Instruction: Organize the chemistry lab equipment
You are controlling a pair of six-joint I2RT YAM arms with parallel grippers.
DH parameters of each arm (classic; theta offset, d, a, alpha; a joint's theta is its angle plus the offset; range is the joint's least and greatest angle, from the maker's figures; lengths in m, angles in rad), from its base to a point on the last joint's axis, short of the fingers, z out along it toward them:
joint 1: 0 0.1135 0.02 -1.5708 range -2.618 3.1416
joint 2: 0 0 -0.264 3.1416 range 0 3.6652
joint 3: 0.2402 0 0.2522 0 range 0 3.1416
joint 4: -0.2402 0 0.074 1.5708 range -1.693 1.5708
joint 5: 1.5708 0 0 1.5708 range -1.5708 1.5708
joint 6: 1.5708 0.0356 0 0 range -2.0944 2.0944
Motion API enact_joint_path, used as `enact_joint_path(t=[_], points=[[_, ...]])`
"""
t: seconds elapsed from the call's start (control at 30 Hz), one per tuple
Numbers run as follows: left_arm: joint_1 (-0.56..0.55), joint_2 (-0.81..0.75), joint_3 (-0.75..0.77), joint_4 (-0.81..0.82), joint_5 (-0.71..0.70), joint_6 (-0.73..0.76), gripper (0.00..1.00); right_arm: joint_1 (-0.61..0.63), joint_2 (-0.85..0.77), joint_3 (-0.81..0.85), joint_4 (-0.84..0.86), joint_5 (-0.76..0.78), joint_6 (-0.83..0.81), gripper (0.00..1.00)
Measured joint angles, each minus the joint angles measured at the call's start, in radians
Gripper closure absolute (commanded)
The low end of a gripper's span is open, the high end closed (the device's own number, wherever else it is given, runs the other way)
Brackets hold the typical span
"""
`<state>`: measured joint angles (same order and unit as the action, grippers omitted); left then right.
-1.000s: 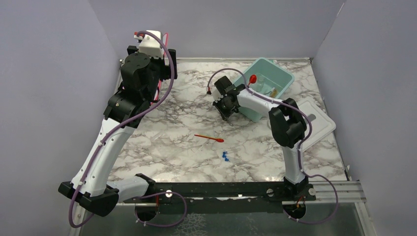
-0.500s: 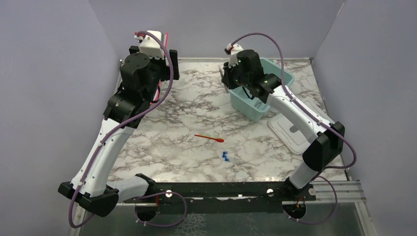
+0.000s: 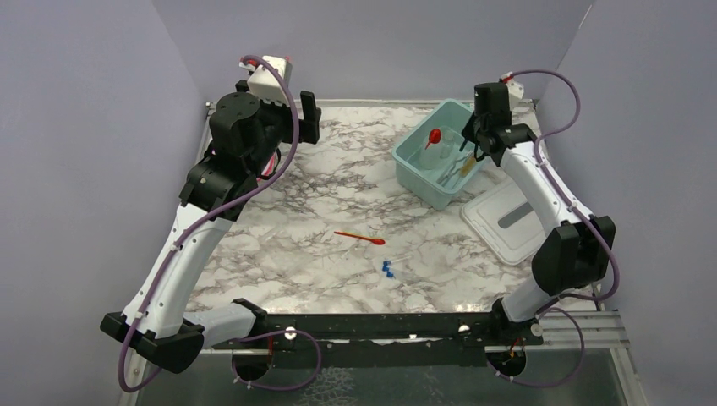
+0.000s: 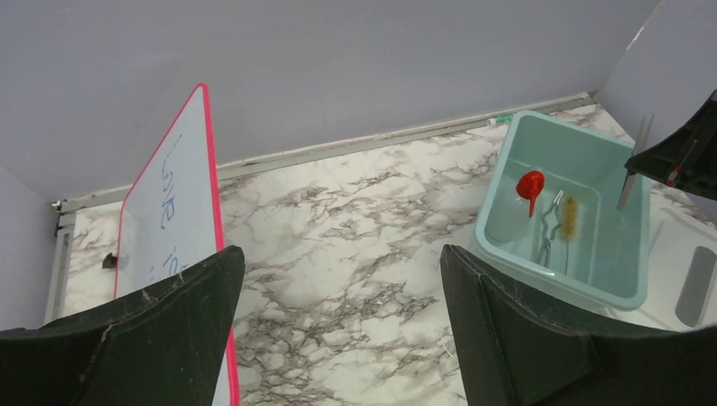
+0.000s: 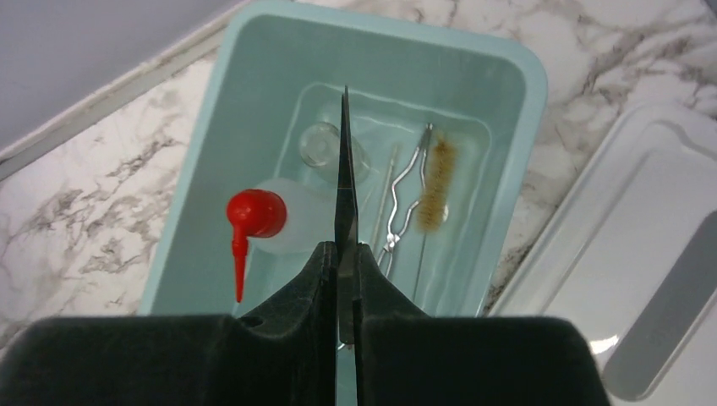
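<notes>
The left fingers [image 4: 152,338], broad matte black wedges, are spread wide with nothing between them, raised over the far left of the grey-veined marble-pattern surface [image 3: 321,194]. Beside them leans a flat whiteboard [image 4: 169,211] with a pink rim and blue writing. The right fingers [image 5: 287,304] are pressed together on a pair of thin metal tweezers with two prongs, seen edge-on from the right wrist and hanging over a pale teal tub [image 3: 414,169] of smooth plastic with rounded corners. Inside the tub lie a frosted pale wash bottle with a round red cap and slim spout, a small clear glass vessel [image 5: 325,144] with a round mouth, bent-wire metal tongs [image 5: 402,203] and a wire brush [image 5: 435,194] with fuzzy tan bristles. These lie close together on the tub floor, the tongs just beside the brush. A white lid [image 3: 511,220], a rounded rectangle with a grey recessed grip, lies flat near the tub's right side. Out on the open surface, well apart from the tub, rest a thin red-orange spatula [image 3: 359,237] and, nearer the arm bases, small clear tubes [image 3: 389,269] with blue caps.
</notes>
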<state>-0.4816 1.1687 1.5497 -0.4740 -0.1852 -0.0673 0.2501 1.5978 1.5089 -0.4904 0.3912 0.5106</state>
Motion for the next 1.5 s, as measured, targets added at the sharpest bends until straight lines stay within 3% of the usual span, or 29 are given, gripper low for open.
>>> enact_joint_path(t=[0.43, 0.6, 0.73, 0.9, 1.2, 1.5], points=[[0.000, 0.000, -0.011, 0.006, 0.066, -0.049, 0.12, -0.018, 0.174, -0.035, -0.101, 0.024, 0.268, 0.86], [0.000, 0.000, -0.015, 0.008, 0.067, -0.054, 0.11, -0.018, 0.225, -0.034, -0.152, 0.024, 0.321, 0.67], [0.000, 0.000, -0.015, 0.009, 0.072, -0.060, 0.12, -0.018, 0.225, -0.008, -0.163, 0.022, 0.319, 0.61], [0.000, 0.000, -0.019, 0.012, 0.086, -0.068, 0.11, -0.018, 0.187, 0.007, -0.135, -0.032, 0.230, 0.59], [0.000, 0.005, -0.035, 0.027, 0.137, -0.092, 0.11, 0.014, 0.048, 0.009, -0.027, -0.313, -0.031, 0.58], [0.000, 0.010, -0.047, 0.047, 0.161, -0.110, 0.12, 0.313, 0.005, -0.027, 0.076, -0.547, -0.323, 0.46]])
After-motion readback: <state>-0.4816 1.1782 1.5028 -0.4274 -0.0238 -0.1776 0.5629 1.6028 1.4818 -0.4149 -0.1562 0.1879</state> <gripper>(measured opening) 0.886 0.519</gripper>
